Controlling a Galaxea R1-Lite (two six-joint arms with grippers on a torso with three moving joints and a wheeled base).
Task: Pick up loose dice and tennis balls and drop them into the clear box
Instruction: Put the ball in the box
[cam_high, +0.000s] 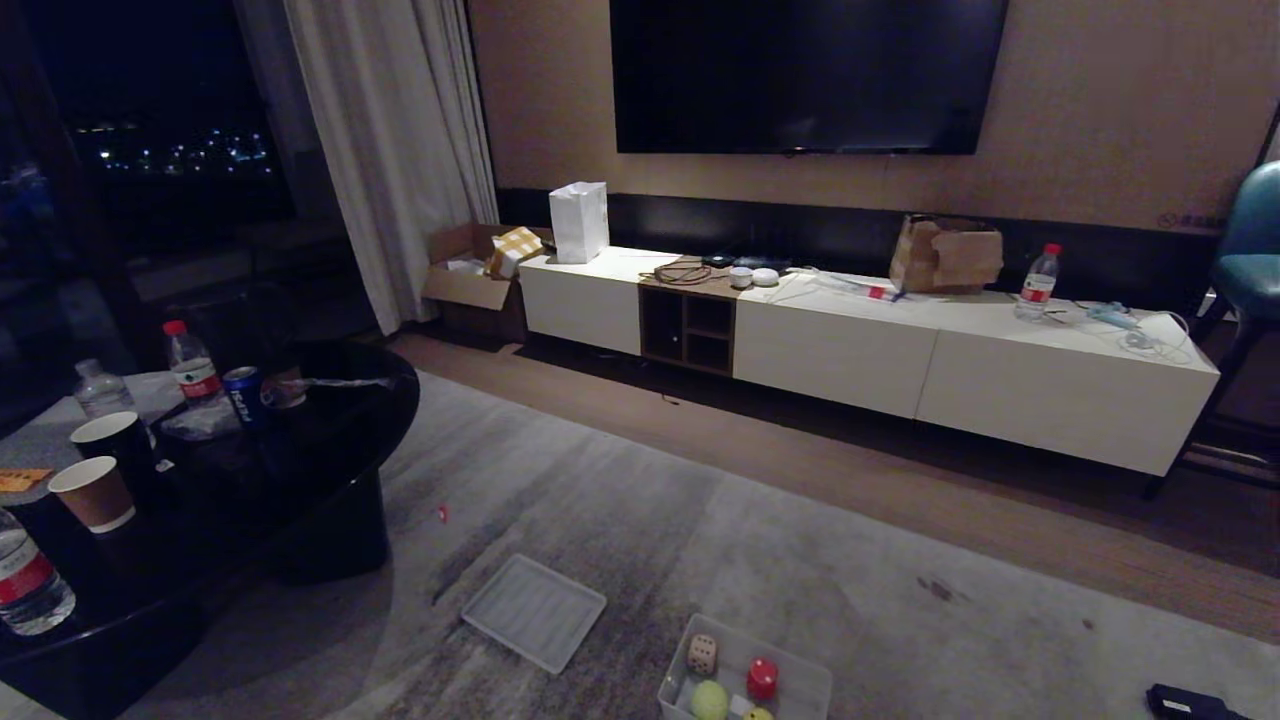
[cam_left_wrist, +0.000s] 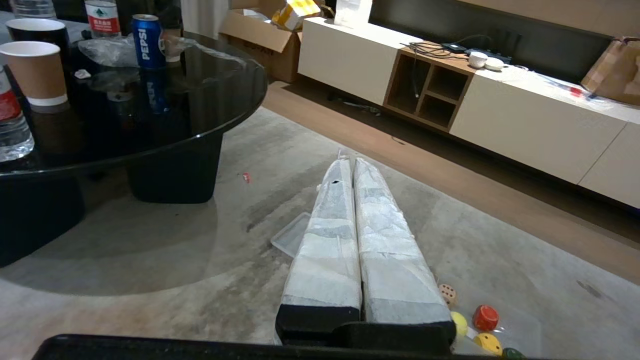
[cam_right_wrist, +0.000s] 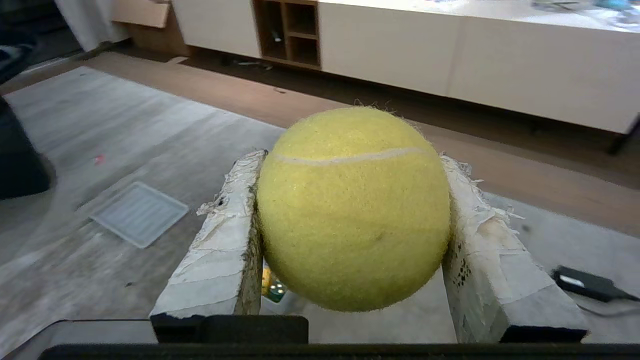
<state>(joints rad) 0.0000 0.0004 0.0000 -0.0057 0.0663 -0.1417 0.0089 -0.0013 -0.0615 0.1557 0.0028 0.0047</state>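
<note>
My right gripper (cam_right_wrist: 352, 159) is shut on a fuzzy yellow-green tennis ball (cam_right_wrist: 352, 207), which fills the gap between its taped fingers. Under the ball a yellow die and a dark green die (cam_right_wrist: 276, 291) peek out. In the head view the clear box (cam_high: 770, 646) lies on the carpet at the bottom edge. It holds a beige die (cam_high: 702, 655), a red die (cam_high: 762, 678), a second tennis ball (cam_high: 710, 700) and a yellow die (cam_high: 757, 714). My left gripper (cam_left_wrist: 349, 161) is shut and empty, hanging over the carpet left of the box. Neither arm shows in the head view.
A flat ribbed clear lid (cam_high: 533, 611) lies on the carpet left of the box. A black round table (cam_high: 330, 450) with cups, bottles and a can stands at the left. A low white cabinet (cam_high: 900, 350) runs along the back wall. A black device (cam_high: 1195, 703) lies at the right.
</note>
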